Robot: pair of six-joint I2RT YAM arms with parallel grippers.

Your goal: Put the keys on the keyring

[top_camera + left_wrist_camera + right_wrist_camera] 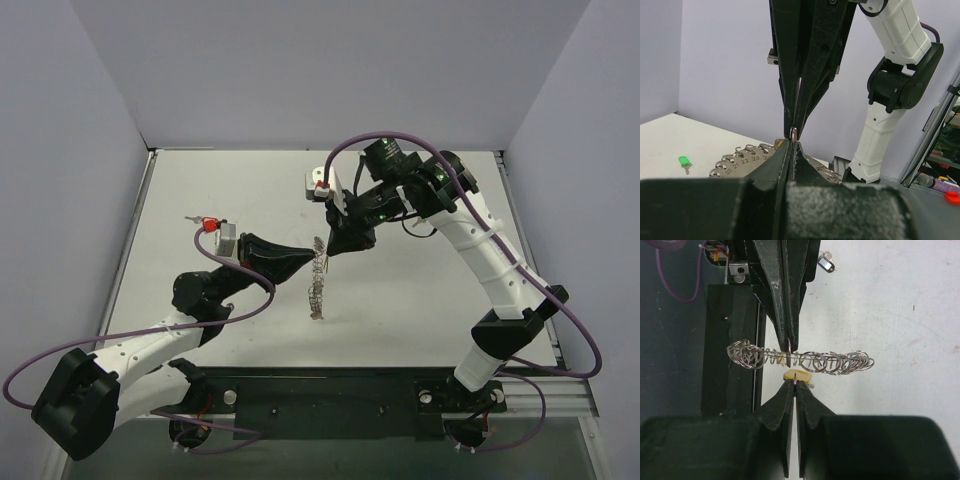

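Newbie: quick one on the key-threading rig. How is everything lined up right now? It can't be worked out from the overhead shot alone lol.

Regular: Taken left to right. A small silver key with a dark grey plastic tag [827,262] can be seen lying flat on the white table [420,290], well apart from the action. Next, the left gripper [308,262] is pointed in from the left and clamped tight on the wire of the big silver-grey wire hoop keyring with the loopy rim [840,362]. The hoop is held up on edge, so from above it's seen as a thin line running near-to-far between the two claws. On its right side the right gripper [796,384] is pinched closed too, and a tiny silver key with a yellow-orange head [791,375] seems to be gripped at its tips.

Newbie: so is that key on yet?

Regular: That can't be told, it's too small. The yellow-orange head is seen just beside the wire, on the right claw's side, with both sets of tips nearly met across the rim. Threading is probably the step in hand. Since the approach line is crossed by the hoop's long axis, the key would likely need to be hooked over the wire, not pushed along it. A green-headed silver key [684,161] is also seen flat on the table near the hoop.
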